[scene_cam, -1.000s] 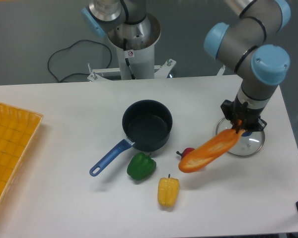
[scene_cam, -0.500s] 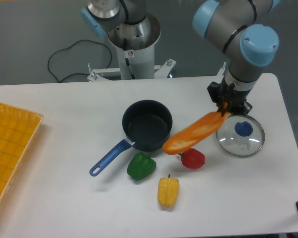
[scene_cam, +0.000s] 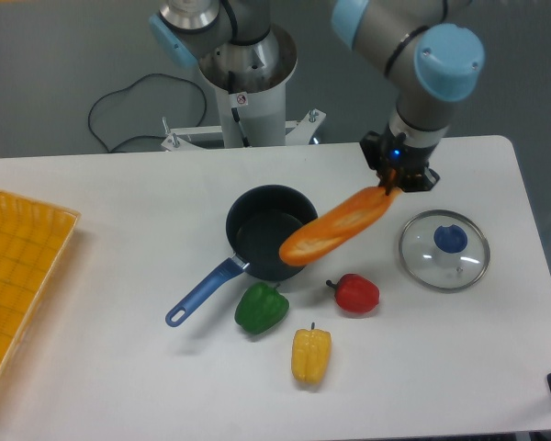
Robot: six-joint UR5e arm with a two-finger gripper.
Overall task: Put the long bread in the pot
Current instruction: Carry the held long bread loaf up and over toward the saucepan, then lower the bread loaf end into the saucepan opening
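Observation:
The long bread [scene_cam: 335,227] is a glossy orange loaf hanging tilted in the air, its lower left end over the right rim of the pot. My gripper [scene_cam: 389,187] is shut on its upper right end, above the table to the right of the pot. The pot [scene_cam: 270,230] is a small dark round saucepan at the table's middle, its blue handle [scene_cam: 205,291] pointing to the lower left. The pot's inside looks empty.
A glass lid with a blue knob [scene_cam: 444,250] lies right of the pot. A red pepper [scene_cam: 355,293], a green pepper [scene_cam: 261,308] and a yellow pepper [scene_cam: 311,356] lie in front of the pot. A yellow tray [scene_cam: 16,276] sits at the left edge.
My gripper has carried the bread up and to the left, from over the glass lid to the pot's right rim. The red pepper, once hidden behind the bread, now shows.

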